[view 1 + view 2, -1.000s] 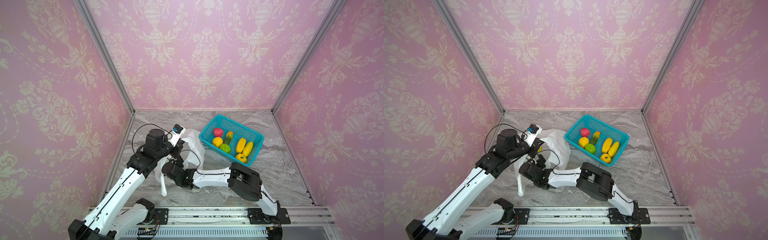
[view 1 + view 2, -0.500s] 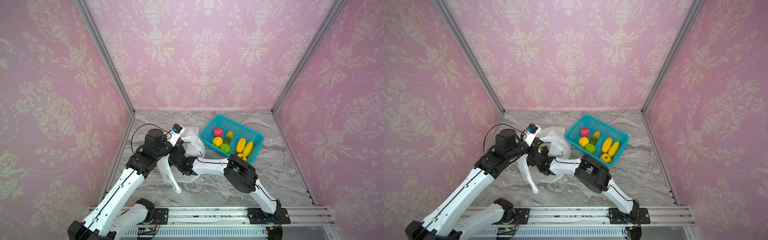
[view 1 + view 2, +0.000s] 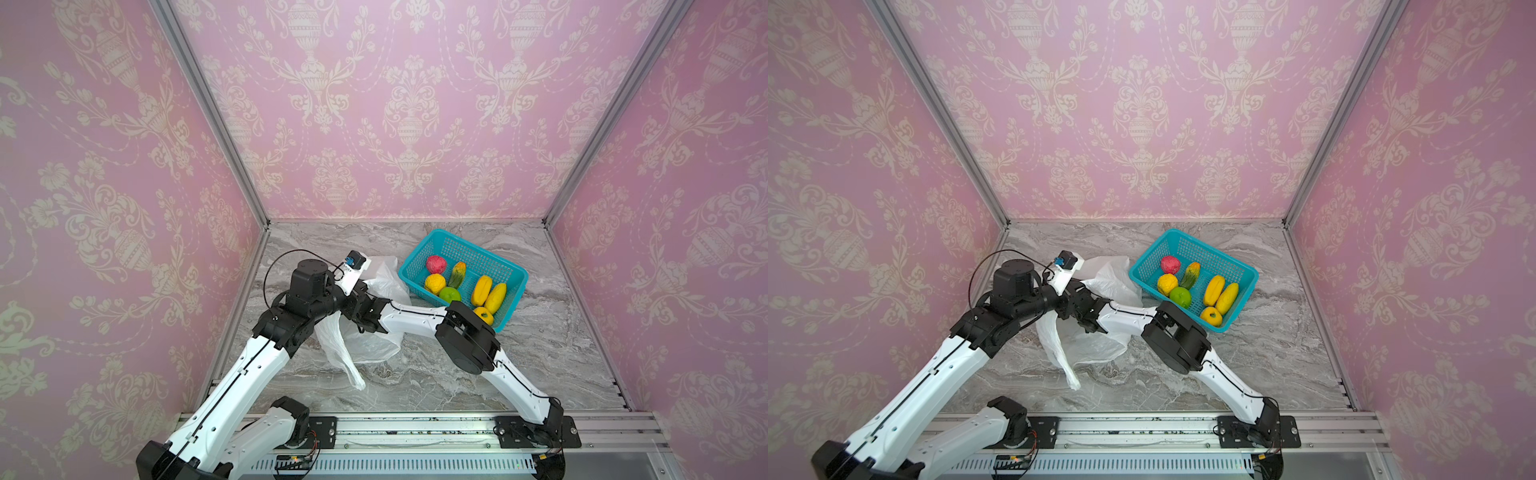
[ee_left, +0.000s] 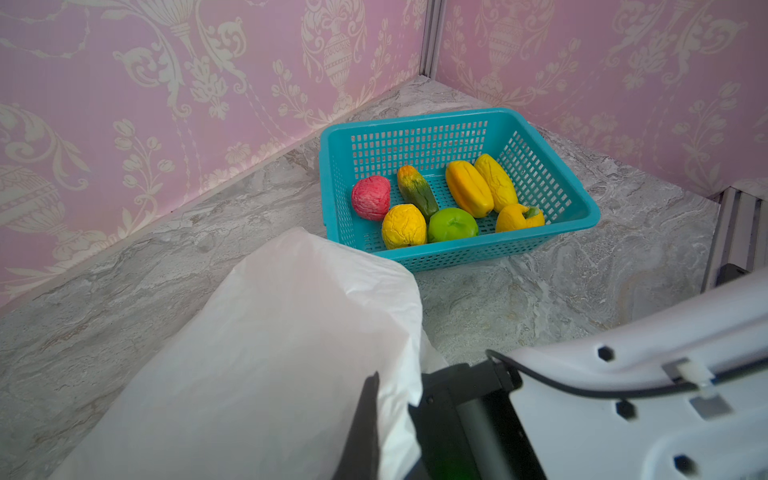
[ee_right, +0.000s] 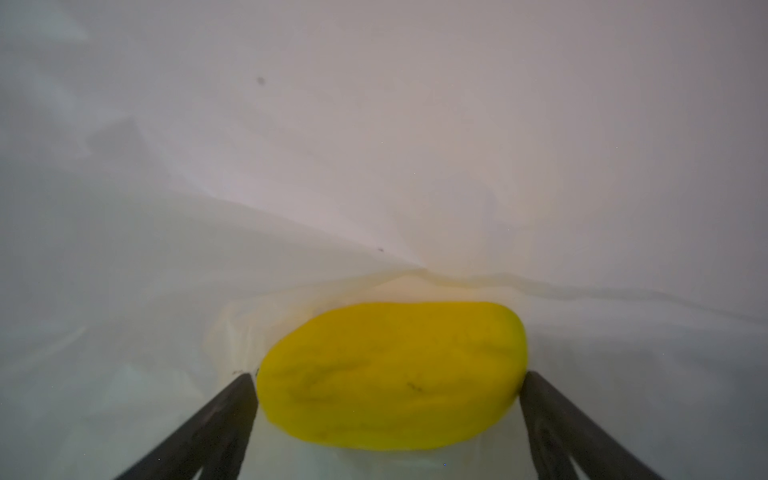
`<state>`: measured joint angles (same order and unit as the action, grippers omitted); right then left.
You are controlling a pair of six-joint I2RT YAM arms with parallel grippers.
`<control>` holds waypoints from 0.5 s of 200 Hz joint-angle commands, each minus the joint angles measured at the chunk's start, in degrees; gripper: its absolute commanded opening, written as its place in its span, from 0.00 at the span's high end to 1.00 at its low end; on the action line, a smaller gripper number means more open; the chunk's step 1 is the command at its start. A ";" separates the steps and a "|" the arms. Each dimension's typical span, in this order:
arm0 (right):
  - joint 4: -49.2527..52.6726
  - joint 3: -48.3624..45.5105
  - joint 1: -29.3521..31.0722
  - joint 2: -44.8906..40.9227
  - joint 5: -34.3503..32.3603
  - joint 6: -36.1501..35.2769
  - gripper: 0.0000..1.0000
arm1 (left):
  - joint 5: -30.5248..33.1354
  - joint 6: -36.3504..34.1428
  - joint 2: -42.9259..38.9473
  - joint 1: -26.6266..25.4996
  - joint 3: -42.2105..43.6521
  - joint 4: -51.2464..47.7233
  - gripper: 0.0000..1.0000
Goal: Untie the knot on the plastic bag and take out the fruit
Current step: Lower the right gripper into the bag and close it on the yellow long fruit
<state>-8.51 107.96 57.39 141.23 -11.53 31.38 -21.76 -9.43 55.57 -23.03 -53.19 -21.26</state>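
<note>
plastic bag (image 3: 361,345): crumpled just beside the teal basket (image 3: 515,297), on its left in both top views, with one part lifted off the table.
left gripper (image 4: 374,415): pinched together on the bag's raised fold, near the basket.
right gripper (image 5: 388,378): inside the bag, jaws spread wide.
yellow fruit (image 5: 390,399): lies crosswise between the right gripper's fingers (image 5: 216,415), one end at each tip; they seem to touch, though the view is dim.
other fruit (image 4: 452,224): seven pieces lie in the basket.
</note>
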 commanded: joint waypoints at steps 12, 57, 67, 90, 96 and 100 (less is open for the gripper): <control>-0.46 0.89 -0.47 3.23 4.95 6.86 0.00 | -3.29 -0.14 -1.01 0.09 -0.47 1.91 1.00; 4.28 5.53 -1.04 6.77 4.71 13.05 0.00 | -3.34 -0.06 -0.89 0.10 -0.51 1.92 1.00; 4.73 7.08 -1.04 8.06 5.71 14.14 0.00 | -3.36 -0.06 -0.90 0.09 -0.49 1.92 1.00; 3.97 8.86 -0.94 10.25 7.93 16.80 0.00 | -3.44 -0.06 -0.90 0.08 -0.51 1.97 1.00; 3.25 9.08 -0.89 10.74 8.54 17.21 0.00 | -3.50 -0.06 -0.90 0.09 -0.51 2.05 1.00; 2.84 9.17 -0.87 10.92 8.96 17.42 0.00 | -3.54 -0.04 -0.90 0.09 -0.51 2.01 1.00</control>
<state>-7.16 116.46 57.01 147.15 -6.72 43.68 -21.47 -9.43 55.79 -22.57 -52.86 -23.68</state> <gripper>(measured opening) 0.998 0.046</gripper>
